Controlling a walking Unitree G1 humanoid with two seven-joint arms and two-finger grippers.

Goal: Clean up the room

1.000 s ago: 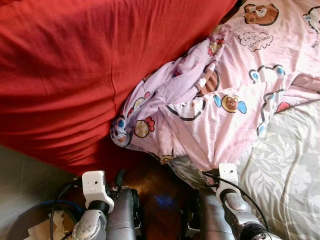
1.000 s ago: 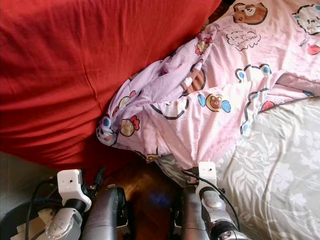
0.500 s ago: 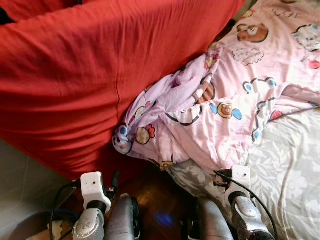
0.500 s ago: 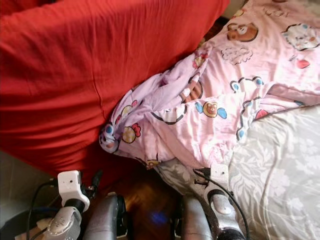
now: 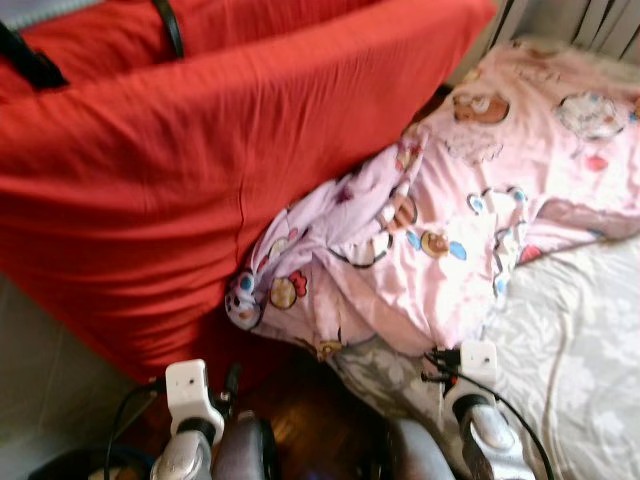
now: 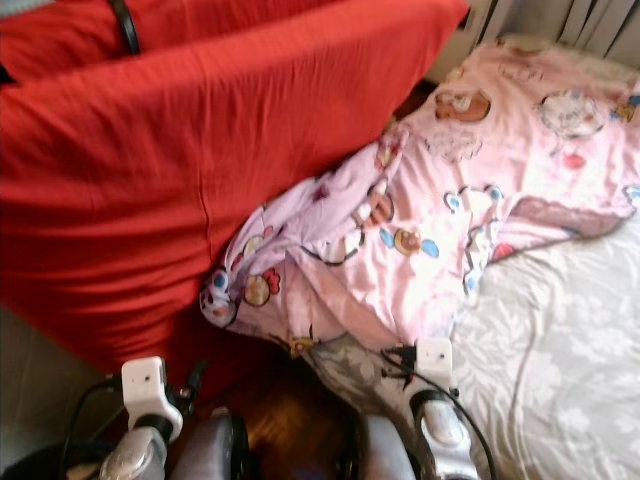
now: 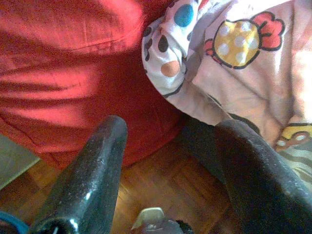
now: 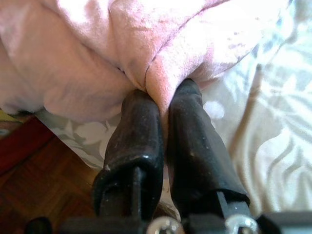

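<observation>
So our right end effector [image 8: 163, 105] has its two black fingers pressed together, pinching a fold of the pink cartoon-print blanket [image 5: 470, 210] right at its lower edge. The blanket is lying crumpled across the bed, on top of the grey floral sheet [image 5: 580, 340], with one bunched corner spilling over the side next to the big red cover [image 5: 200, 160]. Our left end effector [image 7: 168, 146] is spread wide, gripping nothing, hanging low over the wooden floor [image 7: 165, 190] just beside that red cover and the dangling blanket corner. Head views are a bit blurry.
</observation>
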